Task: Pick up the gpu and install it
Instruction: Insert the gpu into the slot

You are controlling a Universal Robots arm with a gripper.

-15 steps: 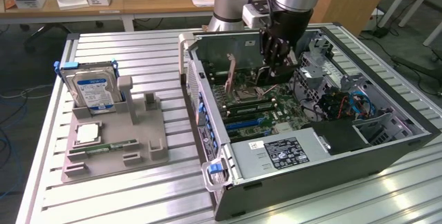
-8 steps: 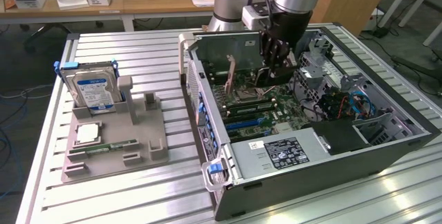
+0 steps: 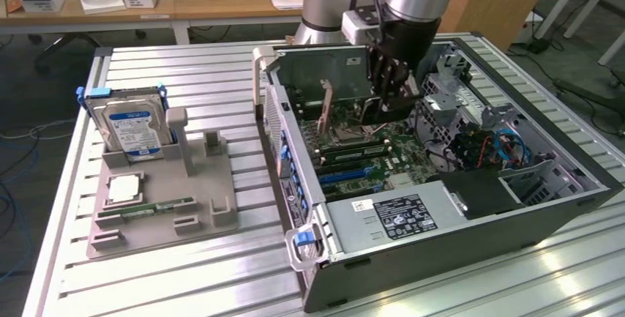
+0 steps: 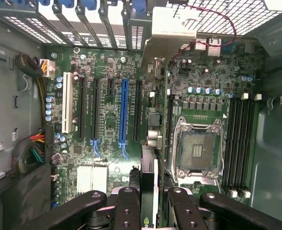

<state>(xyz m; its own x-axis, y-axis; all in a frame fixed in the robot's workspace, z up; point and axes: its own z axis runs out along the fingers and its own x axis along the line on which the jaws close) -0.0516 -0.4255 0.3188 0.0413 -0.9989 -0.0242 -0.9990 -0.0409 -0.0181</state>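
Upper centre of the exterior view, the gripper [image 3: 388, 103] pinches the gpu [image 4: 149, 170] upright inside the open computer case [image 3: 449, 258], over the motherboard [image 3: 396, 157]. The blue label on the hard drive [image 3: 132, 123] and the power-supply sticker [image 3: 399, 216] are illegible.

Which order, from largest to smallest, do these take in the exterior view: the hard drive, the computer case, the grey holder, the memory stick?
1. computer case
2. grey holder
3. hard drive
4. memory stick
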